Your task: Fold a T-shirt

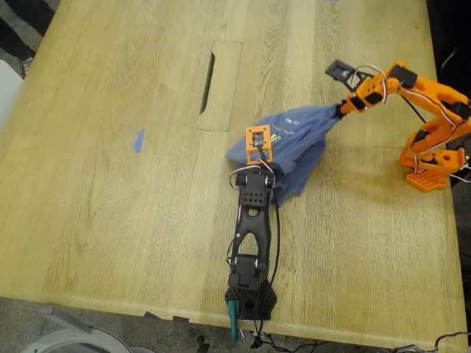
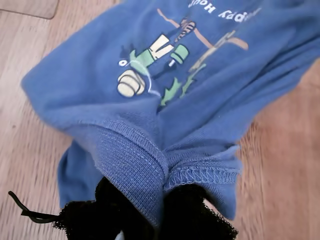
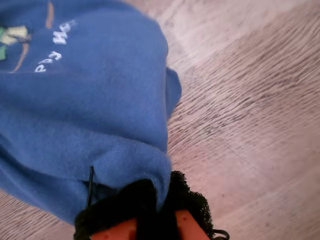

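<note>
The T-shirt (image 1: 294, 143) is held bunched above the middle of the table (image 1: 110, 184), stretched between two arms. In the exterior view it hangs as a rumpled blue bundle, pulled to a narrow point toward that view's right and sagging lower toward the black arm.

My first gripper (image 2: 160, 200) is closed on a thick fold of hem, with ribbed and stitched edges pinched between its dark padded jaws. Just beyond the jaws the chest print (image 2: 160, 67) is seen: a green, cream and orange cartoon figure with white lettering above it. In the exterior view this is the black arm, reaching up from the near table edge, its orange camera mount (image 1: 258, 143) lying over the cloth.

My second gripper (image 3: 160, 200) is clamped on another gathered edge of the shirt, the fabric drawn tight into its jaws; part of the white lettering (image 3: 52, 47) shows in the second wrist view. In the exterior view this is the orange arm, based at that view's right, its wrist level with the tapered end of the cloth.

Whether the lowest fold of the shirt touches the wood cannot be told from these views; it seems to rest on it near the black arm.

A blue tape scrap (image 1: 138, 140) lies well apart, toward the exterior view's left. A cable slot (image 1: 219, 84) is set into the tabletop beyond the shirt.
</note>
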Robot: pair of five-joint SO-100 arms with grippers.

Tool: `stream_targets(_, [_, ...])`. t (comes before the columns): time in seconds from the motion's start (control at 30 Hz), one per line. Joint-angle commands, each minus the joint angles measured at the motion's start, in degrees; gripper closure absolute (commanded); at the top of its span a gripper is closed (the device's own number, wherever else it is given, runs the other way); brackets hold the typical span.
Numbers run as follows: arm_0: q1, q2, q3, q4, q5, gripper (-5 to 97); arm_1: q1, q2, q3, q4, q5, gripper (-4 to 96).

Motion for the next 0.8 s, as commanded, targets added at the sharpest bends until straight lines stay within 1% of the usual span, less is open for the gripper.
stream_targets(0.0, [-2.29,4.04,4.13,-10.37,-0.09,92,1.32,3.96,7.56,-7.38,0.53,91.1])
stream_targets(0.17, [0.26,3.78,11.25,-16.7,-0.09,92,1.14,6.5,20.13,-17.93,1.05,91.1])
stream_targets(0.2, [1.23,3.87,12.92,-17.93,0.18,90,1.05,6.77,22.24,-20.21,1.32,90.2])
stream_targets(0.3, [4.48,4.04,16.08,-20.39,0.79,81,1.67,6.94,26.54,-24.96,1.67,79.3])
stream_targets(0.4, [7.21,4.22,16.7,-20.48,-0.09,66,2.99,7.12,28.92,-26.81,1.67,72.1])
stream_targets(0.57, [9.23,5.19,16.52,-16.96,-1.05,48,4.22,8.88,30.5,-26.28,1.58,69.5])
stream_targets(0.67, [10.02,6.15,16.26,-13.97,-0.88,43,4.92,10.72,31.2,-24.26,1.49,68.9])
stream_targets(0.77, [12.66,8.09,14.68,-8.0,-0.09,42,5.36,13.1,31.82,-21.88,1.05,67.5])
